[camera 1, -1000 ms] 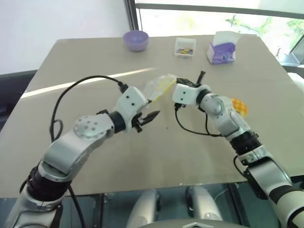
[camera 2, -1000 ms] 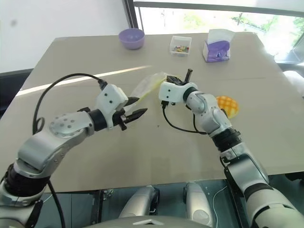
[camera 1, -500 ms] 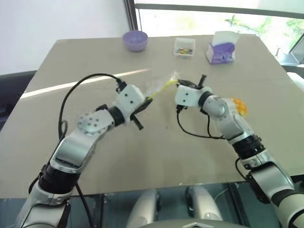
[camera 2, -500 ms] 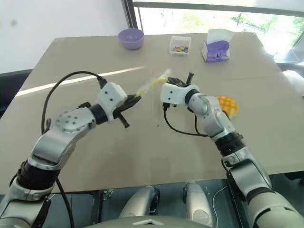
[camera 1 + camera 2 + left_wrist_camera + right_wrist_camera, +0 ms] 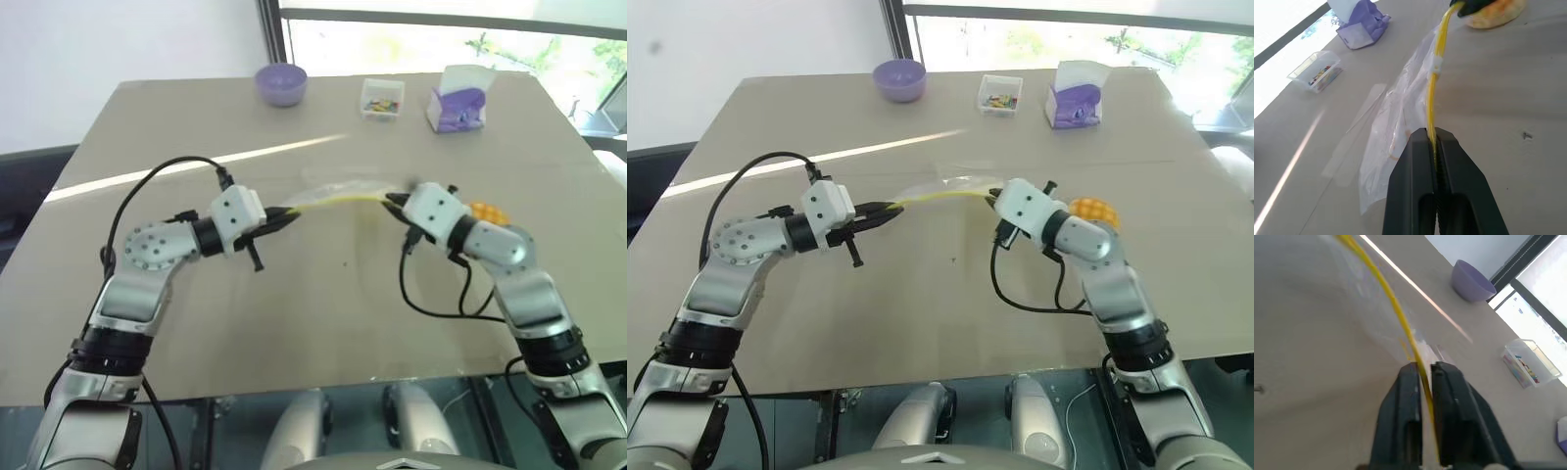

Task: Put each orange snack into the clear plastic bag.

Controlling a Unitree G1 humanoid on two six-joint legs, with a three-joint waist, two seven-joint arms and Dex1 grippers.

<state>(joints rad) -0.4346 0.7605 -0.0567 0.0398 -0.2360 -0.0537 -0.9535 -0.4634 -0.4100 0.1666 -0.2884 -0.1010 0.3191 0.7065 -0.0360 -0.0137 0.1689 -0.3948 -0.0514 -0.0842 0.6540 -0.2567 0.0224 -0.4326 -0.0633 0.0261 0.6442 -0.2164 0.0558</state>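
The clear plastic bag (image 5: 333,192) hangs stretched just above the table between my two grippers, its yellow seal strip (image 5: 338,200) pulled taut. My left gripper (image 5: 284,217) is shut on the strip's left end, and in the left wrist view its fingers (image 5: 1415,161) pinch the strip with the bag (image 5: 1393,122) spread beyond. At the other end my right gripper (image 5: 392,202) is shut on the strip (image 5: 1396,308) too. One orange snack (image 5: 1094,210) with a grid top lies on the table just behind my right wrist.
At the table's far edge stand a purple bowl (image 5: 281,82), a small clear box of colourful bits (image 5: 381,97) and a purple-and-white carton (image 5: 458,102). Black cables loop from both wrists over the table (image 5: 323,323).
My left gripper has shut on the bag's yellow strip and drawn left. The right gripper has pulled back and to the right, so the bag is now stretched out between them.
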